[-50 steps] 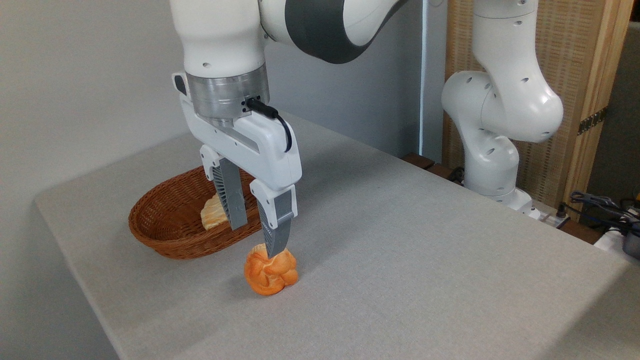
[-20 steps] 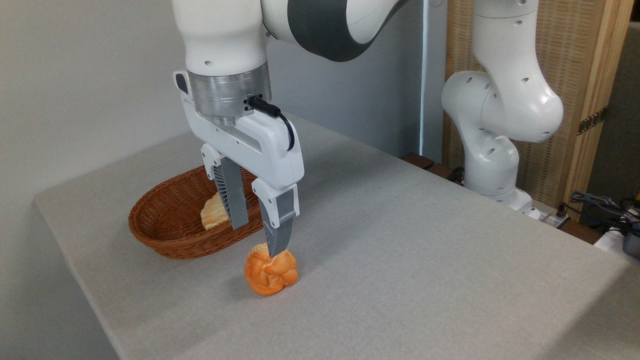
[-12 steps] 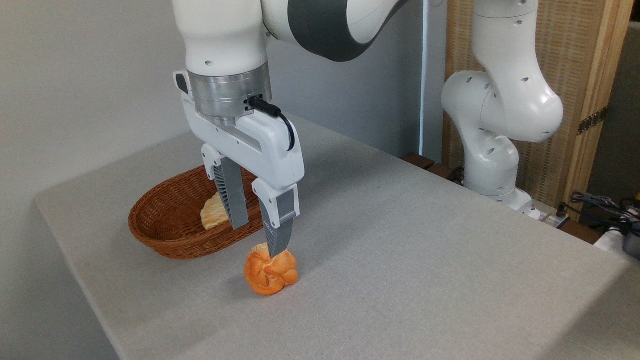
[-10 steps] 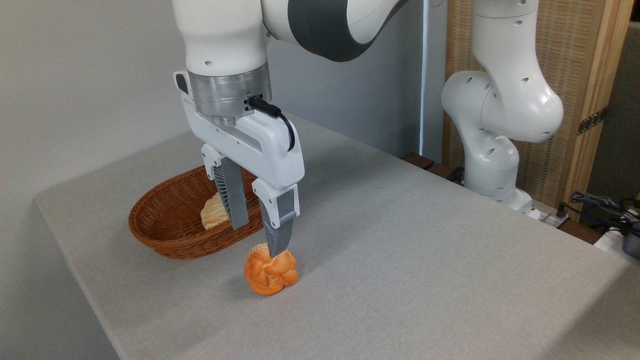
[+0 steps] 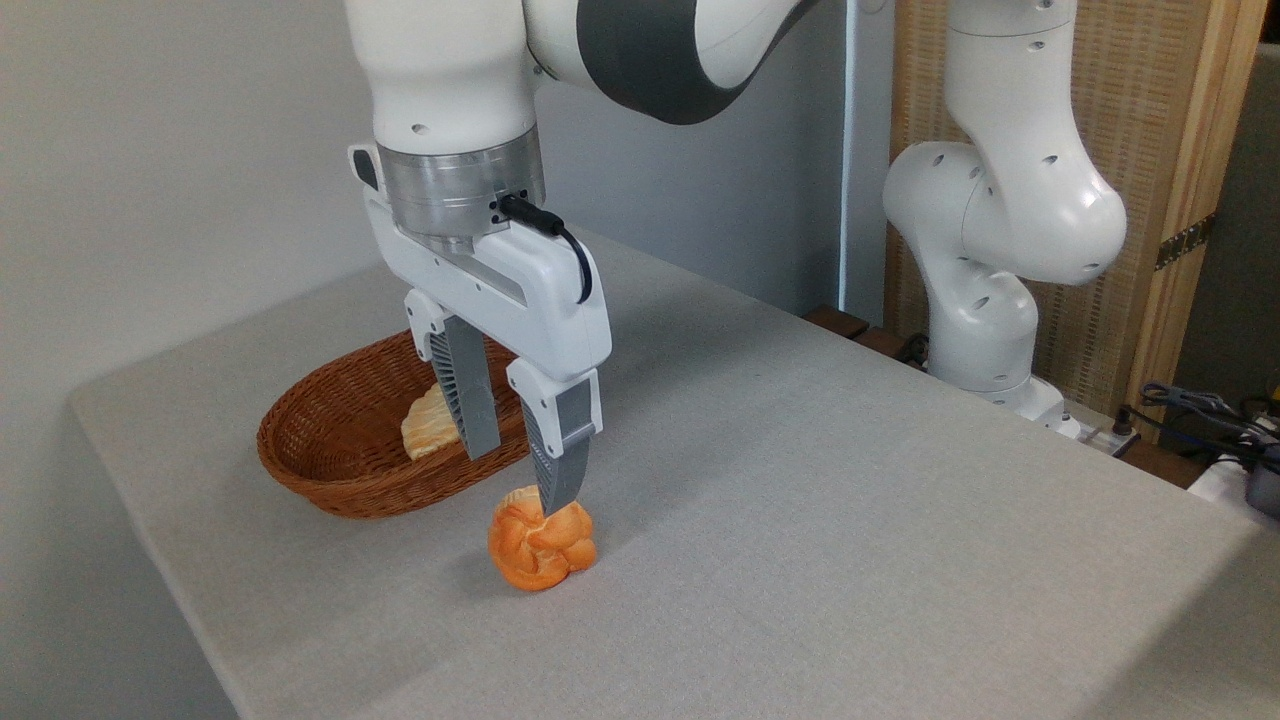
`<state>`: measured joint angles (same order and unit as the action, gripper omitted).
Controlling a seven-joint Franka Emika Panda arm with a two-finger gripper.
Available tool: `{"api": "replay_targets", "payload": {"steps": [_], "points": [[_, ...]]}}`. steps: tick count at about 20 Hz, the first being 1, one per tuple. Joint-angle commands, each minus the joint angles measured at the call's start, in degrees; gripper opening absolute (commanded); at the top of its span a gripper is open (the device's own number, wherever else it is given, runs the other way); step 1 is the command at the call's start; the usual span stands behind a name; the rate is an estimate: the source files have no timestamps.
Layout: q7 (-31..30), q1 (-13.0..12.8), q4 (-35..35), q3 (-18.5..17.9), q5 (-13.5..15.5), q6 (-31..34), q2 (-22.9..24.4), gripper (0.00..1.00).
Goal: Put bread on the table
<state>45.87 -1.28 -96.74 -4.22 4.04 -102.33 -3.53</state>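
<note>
The round knotted orange roll rests on the light grey table, just in front of the wicker basket. My gripper hangs right above the roll, open, with its fingers spread and nothing between them. The near fingertip is over the roll's top; whether it touches is unclear. The pale braided loaf lies inside the basket, partly hidden behind the far finger.
A brown wicker basket stands at the table's back left, close behind the gripper. The arm's white base rises past the table's far right edge. Cables lie at the right, off the table.
The gripper has stayed practically still, above the roll. The roll has stayed where it is on the table.
</note>
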Motion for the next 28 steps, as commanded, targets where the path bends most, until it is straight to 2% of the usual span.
{"api": "replay_targets", "payload": {"steps": [1,7,9,26,28], "points": [[-0.17,-0.30,0.41,-0.53,0.62,2.22,0.10,1.00],[0.18,-0.21,0.41,-0.70,0.62,2.74,0.45,1.00],[0.18,-0.21,0.41,-1.84,0.80,2.83,0.45,1.00],[0.09,-0.91,0.41,-0.79,0.10,2.57,0.10,1.00],[-0.17,-1.00,0.41,0.35,-0.34,2.40,-0.34,1.00]]}}
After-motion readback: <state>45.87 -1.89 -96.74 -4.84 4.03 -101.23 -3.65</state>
